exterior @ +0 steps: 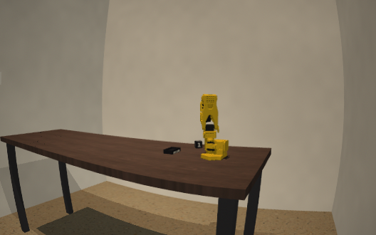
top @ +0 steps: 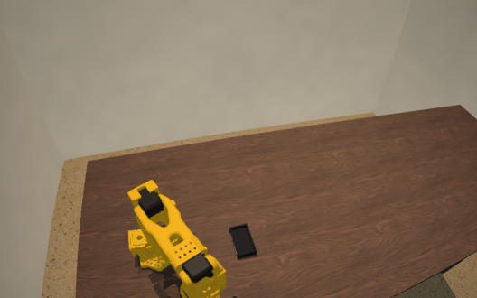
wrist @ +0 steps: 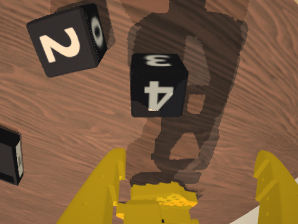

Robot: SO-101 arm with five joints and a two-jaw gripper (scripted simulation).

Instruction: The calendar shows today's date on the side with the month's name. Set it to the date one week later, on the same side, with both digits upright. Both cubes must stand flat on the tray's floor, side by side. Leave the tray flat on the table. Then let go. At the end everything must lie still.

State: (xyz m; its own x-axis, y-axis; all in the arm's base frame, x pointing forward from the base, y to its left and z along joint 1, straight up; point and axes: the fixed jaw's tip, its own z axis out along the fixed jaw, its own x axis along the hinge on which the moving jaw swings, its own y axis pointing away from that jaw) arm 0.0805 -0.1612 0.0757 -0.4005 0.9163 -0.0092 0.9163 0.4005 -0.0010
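Observation:
In the wrist view two black cubes lie on the bare wooden table, outside the tray. One cube [wrist: 158,86] shows a 4 and a 3 and sits straight below my gripper [wrist: 192,163]. The other cube [wrist: 69,36] shows a 2 and a 0 and lies tilted to its left. My yellow jaws stand apart above the table, with nothing between them. The black tray [top: 242,241] lies flat and empty on the table; its edge shows in the wrist view [wrist: 9,156]. The exterior view shows the tray [exterior: 171,150] and one cube [exterior: 198,144] beside the arm [exterior: 210,128].
The arm's base [top: 144,253] stands near the table's front left corner. Open table lies behind the cubes. Both cubes are out of frame in the top view.

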